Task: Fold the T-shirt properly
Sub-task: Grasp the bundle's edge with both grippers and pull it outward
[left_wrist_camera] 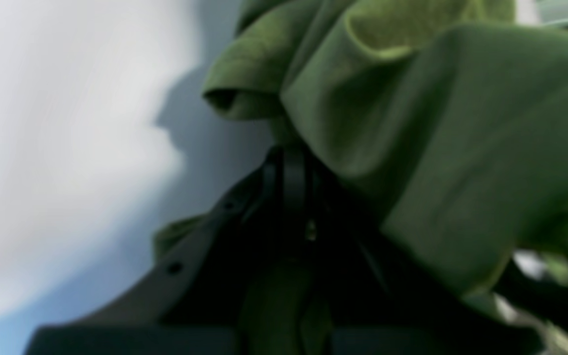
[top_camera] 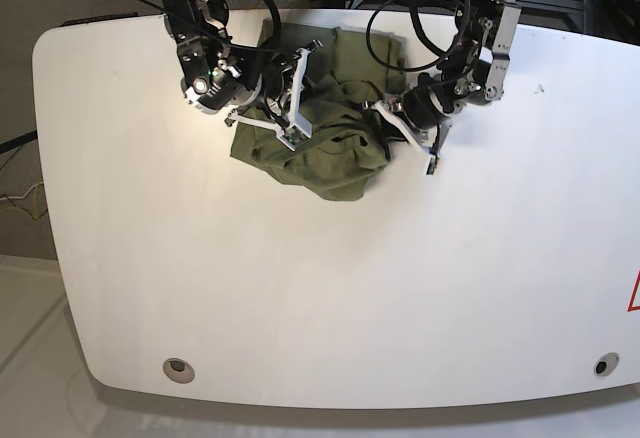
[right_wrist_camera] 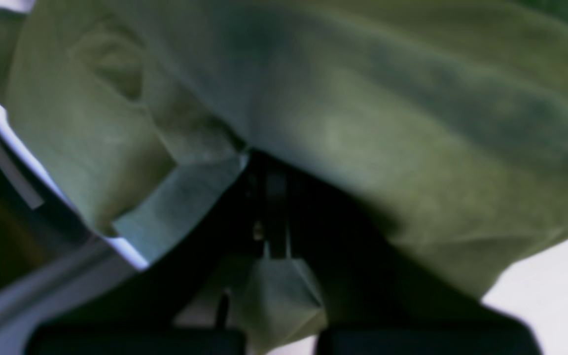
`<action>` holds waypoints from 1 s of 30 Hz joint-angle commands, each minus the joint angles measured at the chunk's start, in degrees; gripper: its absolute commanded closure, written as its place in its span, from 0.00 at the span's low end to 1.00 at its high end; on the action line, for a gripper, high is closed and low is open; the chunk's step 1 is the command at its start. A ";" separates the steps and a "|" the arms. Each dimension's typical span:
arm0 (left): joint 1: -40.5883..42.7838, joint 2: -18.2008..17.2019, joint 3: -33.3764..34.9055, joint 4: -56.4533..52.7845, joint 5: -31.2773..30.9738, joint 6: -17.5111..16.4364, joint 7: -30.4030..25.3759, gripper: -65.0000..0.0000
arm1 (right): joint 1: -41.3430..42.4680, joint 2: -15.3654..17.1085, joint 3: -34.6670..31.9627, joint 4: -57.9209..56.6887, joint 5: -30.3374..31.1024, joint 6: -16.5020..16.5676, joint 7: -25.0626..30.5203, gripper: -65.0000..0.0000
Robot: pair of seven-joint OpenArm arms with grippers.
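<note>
The olive-green T-shirt (top_camera: pixel 325 153) lies crumpled in a heap at the back centre of the white table (top_camera: pixel 300 288). My right gripper (top_camera: pixel 290 108) is at the heap's left side, and in the right wrist view (right_wrist_camera: pixel 266 167) its jaws meet under a draped fold of the T-shirt (right_wrist_camera: pixel 363 123). My left gripper (top_camera: pixel 395 128) is at the heap's right side, and in the left wrist view (left_wrist_camera: pixel 291 153) its jaws close on bunched T-shirt cloth (left_wrist_camera: pixel 461 123). Both wrist views are blurred. The neckline label is hidden.
Black cables (top_camera: pixel 390 18) loop over the table's back edge behind the shirt. Two round holes (top_camera: pixel 178 367) (top_camera: pixel 600 365) sit near the front edge. The table's back edge and the floor show in the right wrist view (right_wrist_camera: pixel 13 276).
</note>
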 commanded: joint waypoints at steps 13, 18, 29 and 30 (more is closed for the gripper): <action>-7.37 -2.61 -0.40 -1.16 10.84 4.81 3.91 0.99 | 6.83 -5.28 -1.22 -0.08 -12.46 -0.40 -0.57 1.00; -8.52 -2.52 -0.40 -1.16 14.97 4.63 3.73 0.99 | 9.56 -6.24 -1.13 -2.89 -14.48 -0.40 -0.30 1.00; -12.47 -2.35 -0.40 -5.73 16.99 4.63 3.29 0.99 | 12.46 -7.56 -1.05 -7.55 -14.57 -0.58 4.01 1.00; -12.65 -2.35 -0.40 -5.73 16.99 4.63 3.38 0.99 | 12.46 -7.91 -0.96 -7.46 -14.57 -0.58 3.74 1.00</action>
